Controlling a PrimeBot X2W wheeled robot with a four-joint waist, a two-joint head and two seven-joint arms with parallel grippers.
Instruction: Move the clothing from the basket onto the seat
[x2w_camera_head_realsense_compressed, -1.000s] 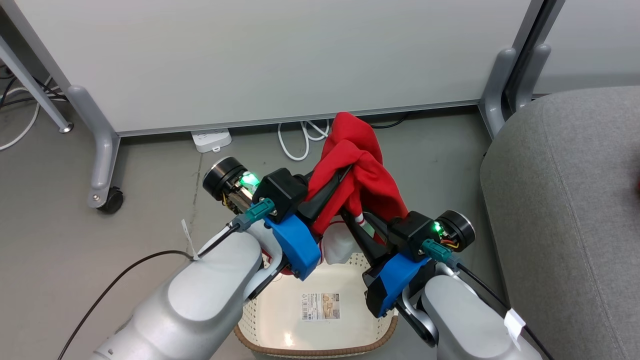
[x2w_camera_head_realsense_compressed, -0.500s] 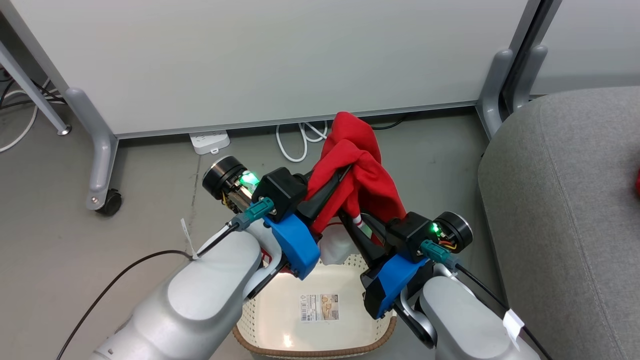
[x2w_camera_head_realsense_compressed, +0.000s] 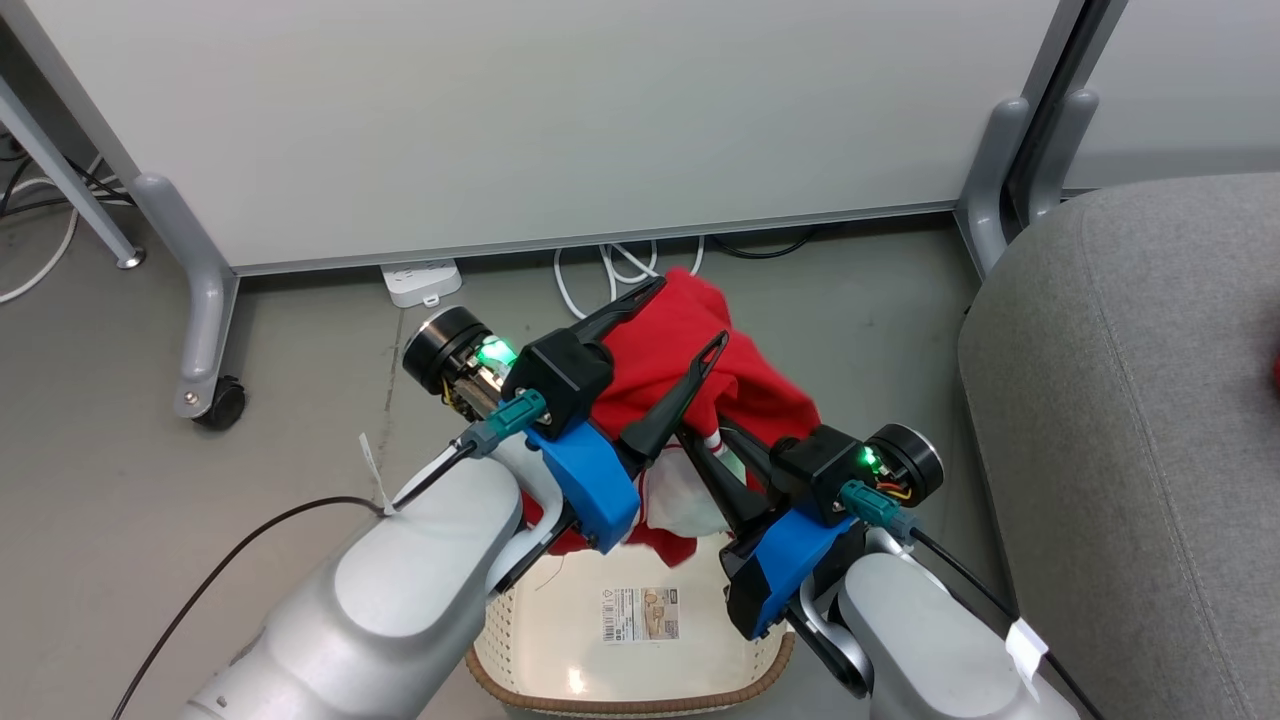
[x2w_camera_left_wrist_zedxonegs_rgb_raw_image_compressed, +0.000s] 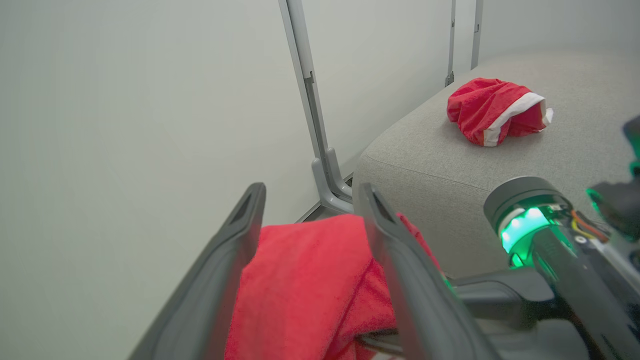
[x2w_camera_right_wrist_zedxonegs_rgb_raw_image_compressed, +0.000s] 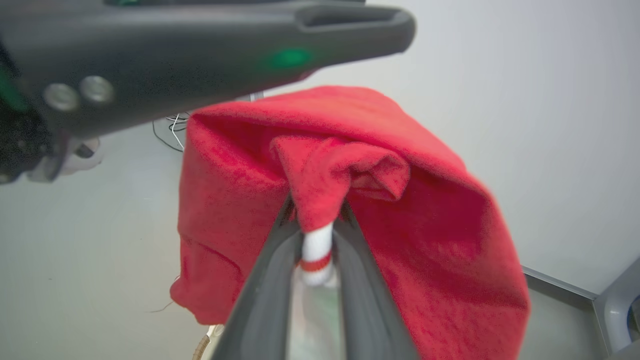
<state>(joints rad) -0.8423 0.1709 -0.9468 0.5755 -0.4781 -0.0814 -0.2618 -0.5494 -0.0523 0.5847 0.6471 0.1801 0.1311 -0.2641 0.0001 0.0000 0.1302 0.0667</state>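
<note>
Left gripper (x2w_camera_head_realsense_compressed: 688, 312) stands wide open, the red garment (x2w_camera_head_realsense_compressed: 770, 400) lying loose between its fingers above the laundry basket (x2w_camera_head_realsense_compressed: 770, 655). Right gripper (x2w_camera_head_realsense_compressed: 715, 452) is nearly closed, pinching that garment's white-striped cuff. On the grey sofa cushion (x2w_camera_head_realsense_compressed: 1150, 400) to the right lies a second red garment (x2w_camera_left_wrist_zedxonegs_rgb_raw_image_compressed: 492, 112), so I judge one piece delivered and this one left to carry across

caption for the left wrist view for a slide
Left jaws open, a red garment between them; a second garment lies on the grey seat.
</note>
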